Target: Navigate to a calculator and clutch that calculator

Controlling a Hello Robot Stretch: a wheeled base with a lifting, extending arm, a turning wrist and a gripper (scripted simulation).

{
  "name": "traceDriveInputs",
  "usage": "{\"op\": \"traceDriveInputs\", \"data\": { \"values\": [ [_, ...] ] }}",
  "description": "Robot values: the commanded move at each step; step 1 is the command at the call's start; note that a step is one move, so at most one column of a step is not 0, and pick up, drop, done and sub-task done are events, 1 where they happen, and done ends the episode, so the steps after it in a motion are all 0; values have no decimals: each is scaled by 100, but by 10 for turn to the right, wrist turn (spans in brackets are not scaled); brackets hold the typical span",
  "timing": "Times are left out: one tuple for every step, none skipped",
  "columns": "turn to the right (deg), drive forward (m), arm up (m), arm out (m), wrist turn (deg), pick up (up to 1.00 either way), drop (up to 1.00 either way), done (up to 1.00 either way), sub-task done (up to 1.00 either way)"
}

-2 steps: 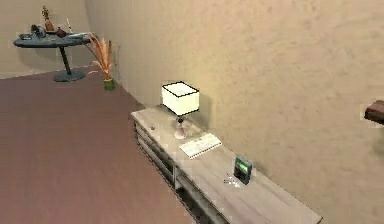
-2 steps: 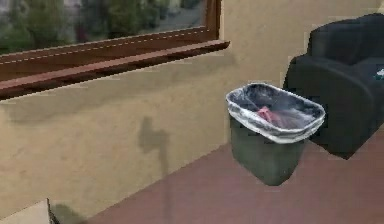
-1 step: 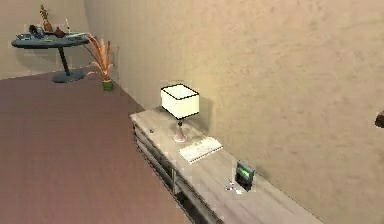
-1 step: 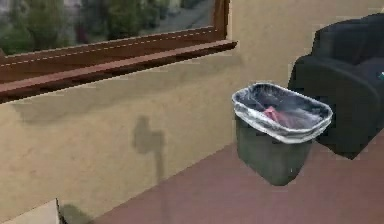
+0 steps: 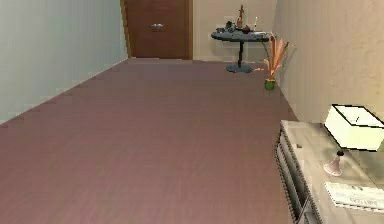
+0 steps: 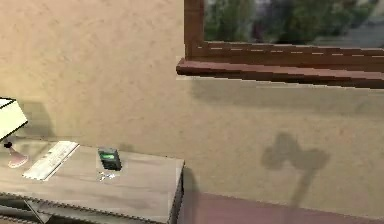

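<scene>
Calculator, a small dark slab, is resting on the wooden counter, at 3 o'clock from a flat white pad. It is probably handling as light, rigid and slick, so gripping across its long edges looks best. I cannot tell the end effector's state.

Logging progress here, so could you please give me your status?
Dark calculator-like device lying on cabinet top. White flat item and lamp alongside, not touching it.
</scene>
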Motion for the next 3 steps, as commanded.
{"op": "traceDriveInputs", "data": {
  "values": [
    [-240,0,0,0,0,0,0,0,0],
    [450,0,0,0,0,0,0,0,0],
    [450,0,0,0,0,0,0,0,0]
  ]
}}
